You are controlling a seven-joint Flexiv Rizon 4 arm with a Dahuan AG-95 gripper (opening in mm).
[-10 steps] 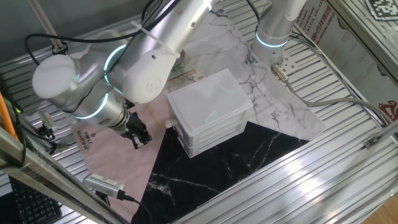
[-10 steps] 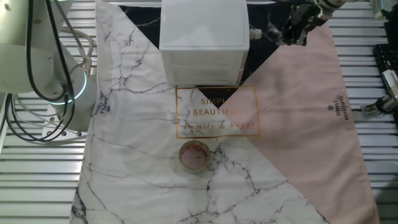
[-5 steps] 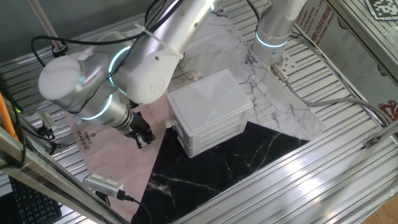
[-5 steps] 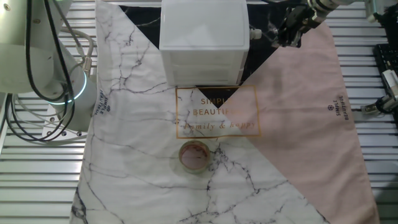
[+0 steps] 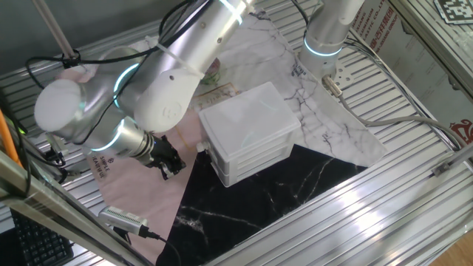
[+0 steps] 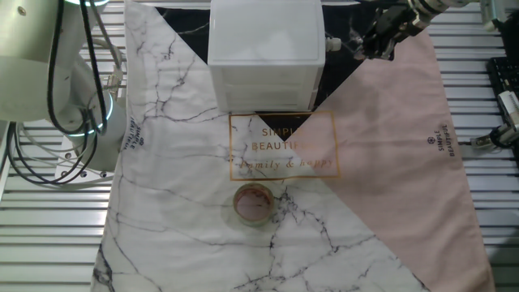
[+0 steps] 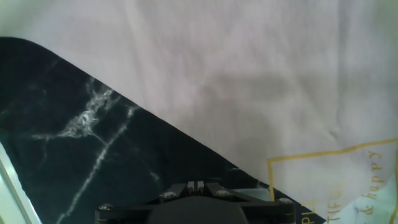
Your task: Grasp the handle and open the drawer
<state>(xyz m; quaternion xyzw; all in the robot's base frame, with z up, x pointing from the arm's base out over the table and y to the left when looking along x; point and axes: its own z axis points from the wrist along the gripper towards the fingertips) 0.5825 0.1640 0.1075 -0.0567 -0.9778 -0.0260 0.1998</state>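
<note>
While the gripper [image 5: 168, 164] hovered over the pink cloth [image 5: 140, 185] beside the white cabinet [image 5: 250, 140], its jaws shut, the drawer [image 6: 263, 90] sat closed, its handle [image 6: 332, 43] near the fingers.

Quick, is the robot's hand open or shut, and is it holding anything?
Hand: shut. It holds nothing, hanging over the pink cloth, apart from the handle.
</note>
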